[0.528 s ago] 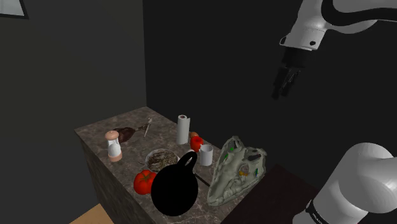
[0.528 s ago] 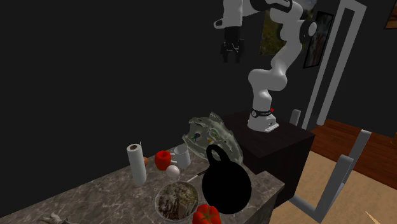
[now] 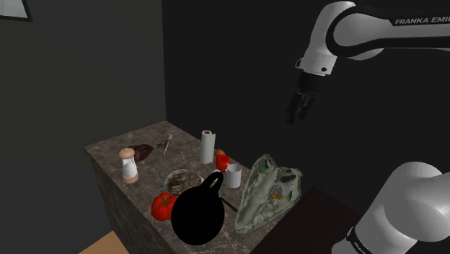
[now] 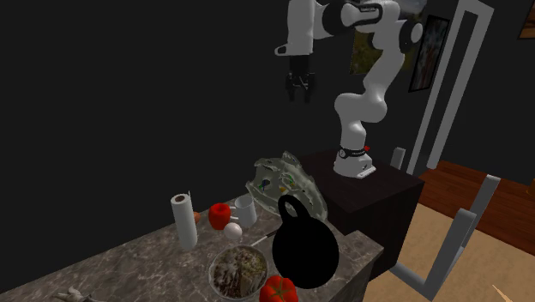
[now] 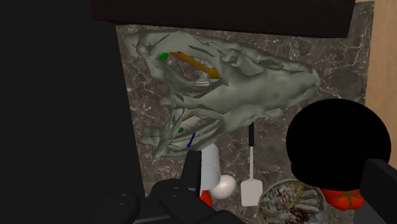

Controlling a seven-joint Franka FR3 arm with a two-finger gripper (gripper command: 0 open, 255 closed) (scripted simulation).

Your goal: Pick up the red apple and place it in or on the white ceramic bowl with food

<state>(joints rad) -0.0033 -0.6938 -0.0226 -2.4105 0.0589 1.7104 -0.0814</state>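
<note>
The red apple [image 3: 223, 159] sits on the marble counter [image 3: 115, 149] between a paper towel roll [image 3: 208, 146] and a white mug [image 3: 233, 175]; it appears again as the red apple [image 4: 220, 214] and, half hidden by a finger, the apple [image 5: 207, 198]. The bowl with food [image 3: 182, 178] [image 4: 236, 270] [image 5: 291, 201] stands nearer the counter's front edge. My gripper [image 3: 298, 112] [image 4: 298, 89] [image 5: 283, 163] hangs open, high above the counter's stand end, holding nothing.
A big black round kettle [image 3: 198, 213] stands beside the bowl. A red tomato-like fruit [image 3: 164, 206] lies by it. A grey-green crumpled mass [image 3: 268, 191] covers the counter's stand end. A white egg [image 4: 232, 229], a spatula [image 5: 250, 181] and a shaker [image 3: 129, 166] also stand there.
The arm has swung, carrying the gripper toward the shoulder view's left and somewhat lower, closer over the counter. The things on the counter have not moved.
</note>
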